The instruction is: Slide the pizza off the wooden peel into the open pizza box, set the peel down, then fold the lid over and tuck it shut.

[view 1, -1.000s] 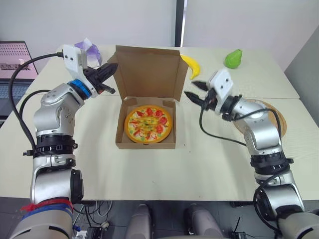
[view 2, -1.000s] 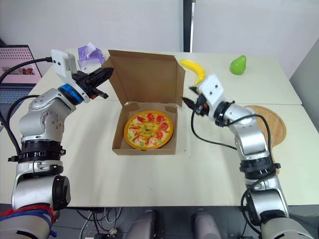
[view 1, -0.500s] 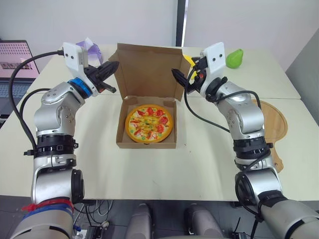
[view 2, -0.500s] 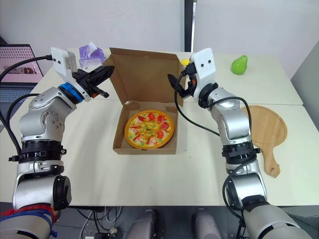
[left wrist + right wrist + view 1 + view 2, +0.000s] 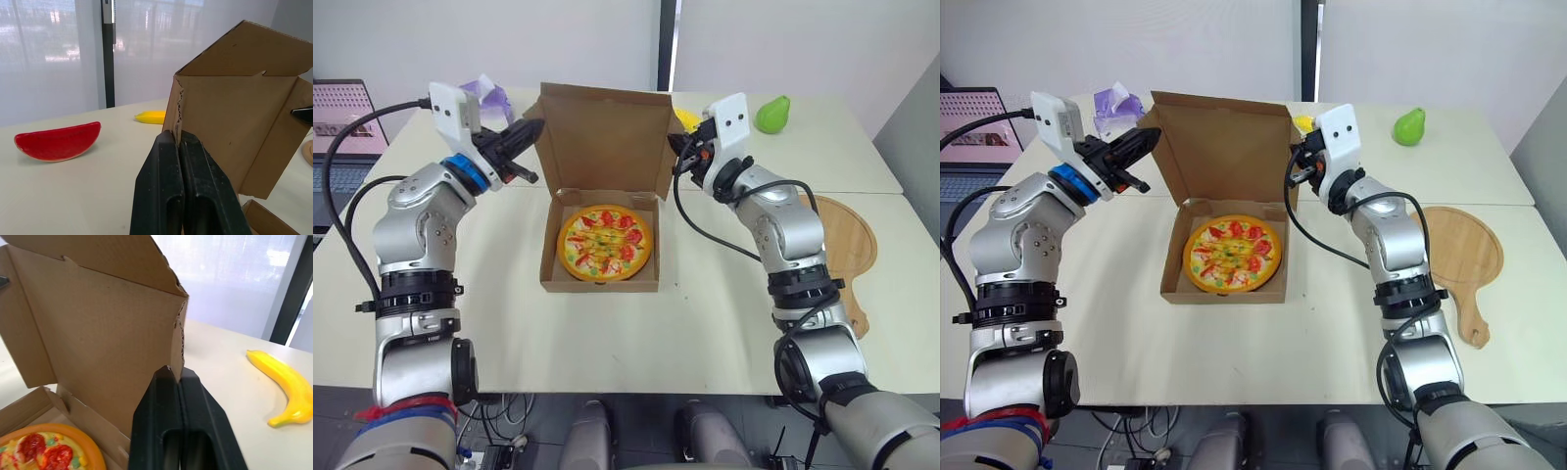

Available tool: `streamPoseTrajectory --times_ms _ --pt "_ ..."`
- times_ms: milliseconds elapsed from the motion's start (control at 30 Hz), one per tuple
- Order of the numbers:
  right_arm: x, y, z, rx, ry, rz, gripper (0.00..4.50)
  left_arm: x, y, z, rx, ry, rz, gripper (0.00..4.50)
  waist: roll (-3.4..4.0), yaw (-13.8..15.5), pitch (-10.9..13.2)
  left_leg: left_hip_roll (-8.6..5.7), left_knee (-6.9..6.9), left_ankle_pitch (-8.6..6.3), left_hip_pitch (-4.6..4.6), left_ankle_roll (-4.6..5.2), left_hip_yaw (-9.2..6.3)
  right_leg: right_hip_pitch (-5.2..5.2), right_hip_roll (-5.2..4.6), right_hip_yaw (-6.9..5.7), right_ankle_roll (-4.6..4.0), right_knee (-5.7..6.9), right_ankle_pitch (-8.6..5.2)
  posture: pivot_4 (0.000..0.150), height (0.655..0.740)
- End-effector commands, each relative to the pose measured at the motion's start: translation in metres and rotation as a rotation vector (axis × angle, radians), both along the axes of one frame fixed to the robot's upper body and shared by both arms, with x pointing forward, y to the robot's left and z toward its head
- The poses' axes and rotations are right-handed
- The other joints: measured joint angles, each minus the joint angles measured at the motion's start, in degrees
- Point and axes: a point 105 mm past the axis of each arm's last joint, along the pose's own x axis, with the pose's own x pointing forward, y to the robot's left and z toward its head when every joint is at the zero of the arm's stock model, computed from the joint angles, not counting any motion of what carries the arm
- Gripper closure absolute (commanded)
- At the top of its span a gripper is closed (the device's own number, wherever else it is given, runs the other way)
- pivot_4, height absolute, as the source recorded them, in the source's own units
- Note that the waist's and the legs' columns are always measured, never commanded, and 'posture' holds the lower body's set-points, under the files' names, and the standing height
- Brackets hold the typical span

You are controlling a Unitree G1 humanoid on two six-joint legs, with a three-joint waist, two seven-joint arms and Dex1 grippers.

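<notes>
Behind box lid [image 5: 234, 132], red slice [image 5: 56, 142]

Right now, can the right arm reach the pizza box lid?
Yes. The right pincer sits shut at the side edge of the lid, the side flap pinched between its fingers; the banana lies behind, clear.

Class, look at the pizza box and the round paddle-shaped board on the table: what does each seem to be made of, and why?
The pizza box: corrugated cardboard, matte brown; its torn flap edge shows fluting. The board: apparently wood, pale tan with a smooth, low-sheen face; the grain is too faint to confirm.
</notes>
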Motion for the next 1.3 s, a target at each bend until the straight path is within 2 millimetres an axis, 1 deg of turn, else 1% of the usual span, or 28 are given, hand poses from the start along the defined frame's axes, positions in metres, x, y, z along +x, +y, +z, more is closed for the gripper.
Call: streamPoseTrajectory --times_ms 33,100,167,333,667,900,1133,1300 --pt "-0.009 0.008 0.035 0.015 -0.127 0.042 4.48 -0.007 0.003 0.017 0.021 -0.056 0.007 4.50 0.00 0.0 0.0 0.00 0.00 0.00 -0.04 0.00 0.00 -0.04 0.00 0.00 0.00 0.02 0.00 0.150 0.7400" --pt "-0.015 0.014 0.039 -0.002 -0.143 0.078 4.48 -0.008 0.005 0.017 0.045 -0.040 0.014 4.50 0.00 0.0 0.0 0.00 0.02 0.00 -0.13 0.00 0.00 -0.13 0.00 0.00 0.00 0.05 0.00 0.150 0.7400" --pt "-0.021 0.021 0.039 -0.015 -0.143 0.114 4.48 -0.010 0.003 0.020 0.060 -0.029 -0.002 4.50 0.00 0.0 0.0 0.01 0.10 0.00 -0.25 0.00 -0.02 -0.24 0.02 -0.01 0.00 0.08 0.00 0.150 0.7400" --pt "-0.032 0.033 0.034 -0.044 -0.121 0.154 4.48 -0.019 -0.005 0.018 0.094 0.001 -0.031 4.50 0.01 0.0 0.0 0.01 0.21 0.00 -0.39 0.00 -0.05 -0.32 0.01 -0.04 -0.01 0.09 0.00 0.150 0.7400" --pt "-0.047 0.043 0.023 -0.029 -0.064 0.161 4.48 -0.039 -0.010 0.005 0.061 0.026 0.013 4.50 0.01 0.0 0.0 0.03 0.40 -0.01 -0.45 0.01 -0.07 -0.32 0.01 -0.04 -0.01 0.17 0.00 0.150 0.7400" --pt "-0.064 0.052 0.006 -0.009 0.004 0.198 4.48 -0.054 -0.003 -0.008 0.053 0.027 0.081 4.50 0.01 -0.1 0.0 0.04 0.42 -0.01 -0.45 0.01 -0.08 -0.31 0.01 -0.02 -0.01 0.21 0.00 0.150 0.7400" --pt "-0.076 0.056 -0.012 0.025 0.110 0.237 4.48 -0.067 -0.007 -0.025 0.035 0.039 0.106 4.50 0.01 -0.1 0.0 0.05 0.44 -0.01 -0.44 0.01 -0.09 -0.30 0.01 -0.01 -0.01 0.25 0.00 0.150 0.7400" --pt "-0.081 0.054 -0.021 0.044 0.172 0.237 4.48 -0.074 -0.009 -0.037 0.027 0.047 0.122 4.50 0.01 -0.1 0.0 0.05 0.46 -0.01 -0.43 0.01 -0.10 -0.29 0.01 -0.02 -0.01 0.27 0.00 0.150 0.7400"
